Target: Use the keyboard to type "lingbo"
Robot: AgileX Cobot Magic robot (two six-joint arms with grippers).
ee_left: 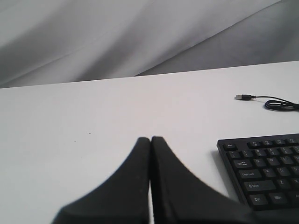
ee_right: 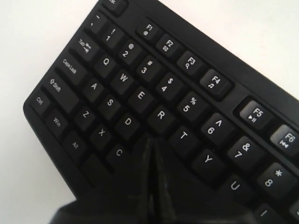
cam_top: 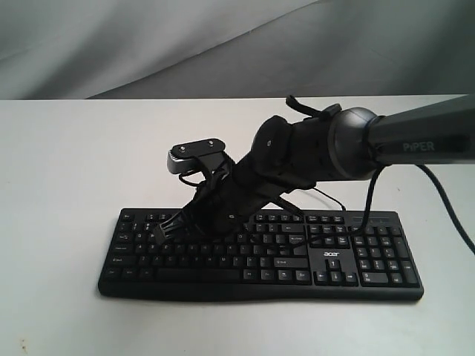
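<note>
The black keyboard [cam_top: 223, 261] with white legends and an acer logo lies on the white table. My right arm reaches across it from the right. The right gripper [cam_top: 165, 228] is shut with nothing held, and its tips are low over the left letter keys. In the right wrist view the joined tips [ee_right: 152, 142] sit between the R, T and C keys of the keyboard [ee_right: 140, 93], hiding the key beneath. Whether they press it I cannot tell. My left gripper [ee_left: 150, 139] is shut and empty over bare table, left of the keyboard [ee_left: 271, 168].
The keyboard's thin black USB cable [ee_left: 275, 103] lies loose on the table behind it, ending in a plug [ee_left: 243, 97]. The cable [cam_top: 326, 196] also runs under my right arm. A grey cloth backdrop [cam_top: 148, 44] hangs behind the table's far edge.
</note>
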